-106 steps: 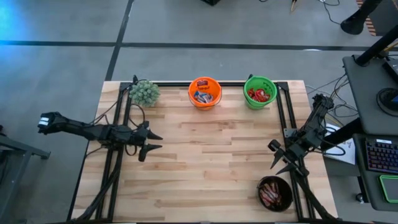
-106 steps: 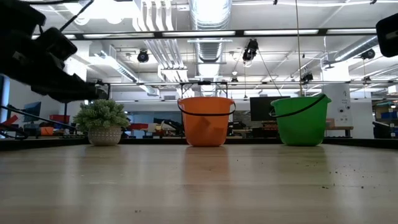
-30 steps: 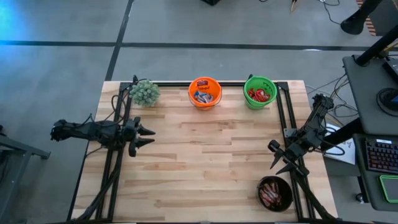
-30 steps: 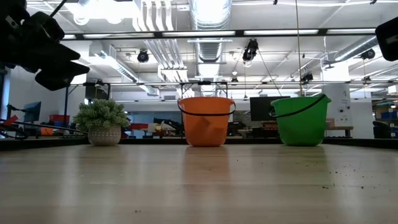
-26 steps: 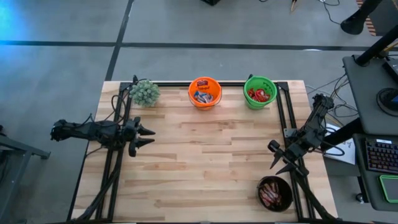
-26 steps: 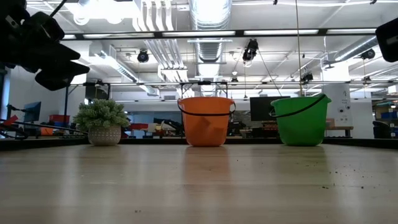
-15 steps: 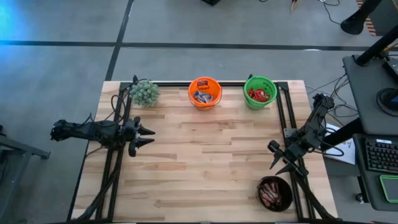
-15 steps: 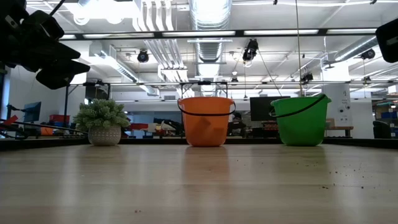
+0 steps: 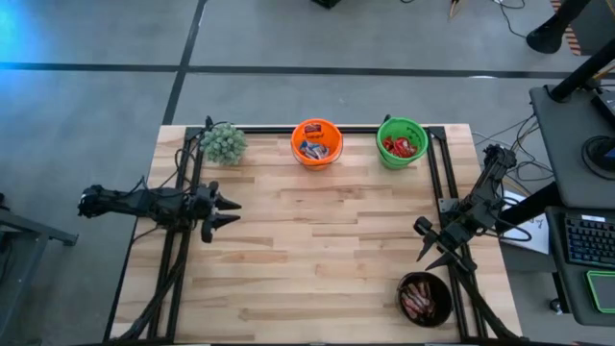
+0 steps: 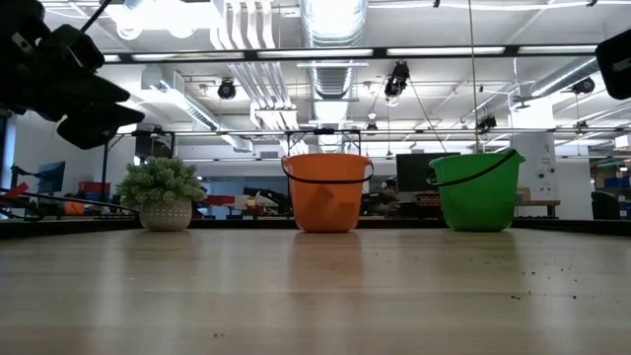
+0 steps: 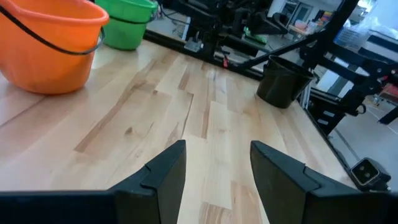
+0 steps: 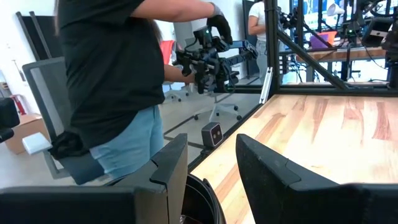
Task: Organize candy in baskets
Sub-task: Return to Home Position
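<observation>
The orange pail holds light blue-and-white candies, the green pail holds red ones, and both stand at the table's far edge. The black bowl, with dark and reddish candies, sits at the near right corner. My left gripper hangs open over the table's left side, pointing right; its wrist view shows the orange pail, green pail and black bowl. My right gripper is open above the right edge, just beyond the bowl, whose rim shows between its fingers.
A fuzzy grey-green potted plant stands at the far left corner, left of the orange pail. Black frame rails run along both side edges. Bare wood spans the middle. A person stands beyond the table's near edge.
Over the last few seconds my left arm has risen; in the last second it has stayed almost still. The right arm, the pails and the bowl have not moved.
</observation>
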Controlling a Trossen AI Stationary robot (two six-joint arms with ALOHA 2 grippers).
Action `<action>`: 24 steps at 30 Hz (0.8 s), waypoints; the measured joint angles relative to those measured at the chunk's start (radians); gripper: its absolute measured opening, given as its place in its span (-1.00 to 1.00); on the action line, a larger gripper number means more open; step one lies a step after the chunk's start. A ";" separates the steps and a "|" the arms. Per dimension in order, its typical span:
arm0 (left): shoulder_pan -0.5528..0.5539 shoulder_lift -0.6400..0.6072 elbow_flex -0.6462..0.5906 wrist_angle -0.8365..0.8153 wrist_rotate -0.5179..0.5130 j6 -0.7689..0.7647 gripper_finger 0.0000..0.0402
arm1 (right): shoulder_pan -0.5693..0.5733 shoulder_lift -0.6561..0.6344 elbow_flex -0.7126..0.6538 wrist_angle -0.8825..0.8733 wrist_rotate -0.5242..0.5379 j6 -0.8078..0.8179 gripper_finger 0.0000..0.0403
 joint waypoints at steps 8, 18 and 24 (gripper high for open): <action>0.000 -0.001 -0.008 0.039 0.009 -0.056 -0.19 | 0.000 0.000 0.000 0.000 0.000 0.000 -0.37; 0.000 -0.001 -0.008 0.040 0.011 -0.049 -0.20 | 0.000 0.006 0.000 0.000 0.000 0.000 -0.37; 0.000 0.000 -0.005 0.036 0.011 -0.049 -0.20 | 0.000 0.006 0.000 0.000 0.000 0.000 -0.37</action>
